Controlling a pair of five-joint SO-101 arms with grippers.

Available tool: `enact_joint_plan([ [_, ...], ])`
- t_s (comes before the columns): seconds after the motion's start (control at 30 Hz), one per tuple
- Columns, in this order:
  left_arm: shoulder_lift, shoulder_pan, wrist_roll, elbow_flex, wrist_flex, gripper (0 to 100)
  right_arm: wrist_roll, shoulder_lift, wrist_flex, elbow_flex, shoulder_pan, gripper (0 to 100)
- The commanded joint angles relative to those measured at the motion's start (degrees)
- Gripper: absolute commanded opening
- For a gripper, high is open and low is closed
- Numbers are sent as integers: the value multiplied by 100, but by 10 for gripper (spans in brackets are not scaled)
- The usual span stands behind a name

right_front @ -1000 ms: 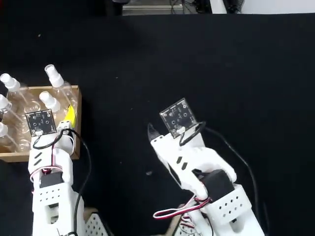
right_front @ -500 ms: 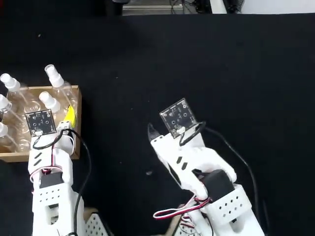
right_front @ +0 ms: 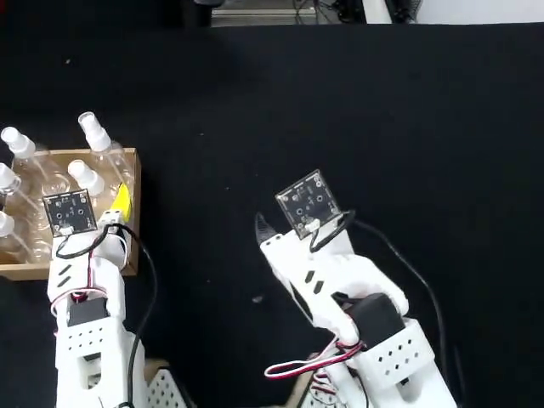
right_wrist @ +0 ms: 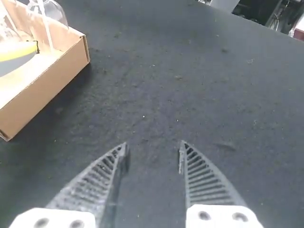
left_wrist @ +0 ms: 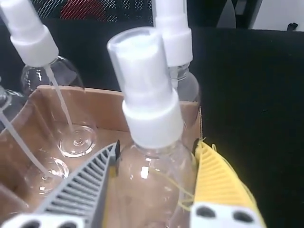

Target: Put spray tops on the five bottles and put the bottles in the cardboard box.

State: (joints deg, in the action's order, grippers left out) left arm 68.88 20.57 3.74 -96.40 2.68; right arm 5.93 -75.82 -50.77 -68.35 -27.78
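A corrugated cardboard box [right_front: 25, 270], brown and open-topped, is recorded at the 9 o'clock edge of the table [right_front: 382, 127], which is covered in a matte black cloth with a fine, slightly fuzzy weave. Five bottles are seen standing upright inside the box, each of clear, glossy plastic with a rounded shoulder and a white cylindrical spray top. Thin translucent dip tubes are seen running down to the circular bases of the neighbouring bottles. One clear bottle [left_wrist: 152, 180] is placed toward the 3 o'clock side of the box. Its spray top [left_wrist: 147, 90] is stepped, with a wider ribless collar below and a translucent cap above. The left end effector [left_wrist: 156, 145] is partly open about this bottle's body just under the collar. Its grey ridged finger [left_wrist: 90, 180] is at one side and its yellow ridged finger [left_wrist: 216, 185] at the other. A second bottle [right_front: 95, 136] is noted at the 12 o'clock side of the first one, by the box's far corner. The right end effector [right_wrist: 152, 152] is held partly open and empty above bare cloth, near the centre of the table and well apart from the box. Both of its fingers are dark grey, tapered and ridged on the inner faces. A small square dark circuit board [right_front: 308, 204] is mounted on the white plastic right arm.
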Motion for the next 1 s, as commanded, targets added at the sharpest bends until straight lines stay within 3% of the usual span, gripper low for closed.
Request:
enact_joint_plan([
  [0.0,-18,66,-9,-92,193,200,44,-101,158,31,-26,135],
  [0.2,-18,207,-9,-92,185,352,44,-101,158,31,-26,135],
  [0.4,-18,382,-9,-92,193,304,44,-101,158,31,-26,135],
  [0.87,-18,330,-9,31,229,304,44,-101,167,31,-18,136],
  [0.97,-18,330,-53,444,914,304,44,-101,167,31,-18,136],
])
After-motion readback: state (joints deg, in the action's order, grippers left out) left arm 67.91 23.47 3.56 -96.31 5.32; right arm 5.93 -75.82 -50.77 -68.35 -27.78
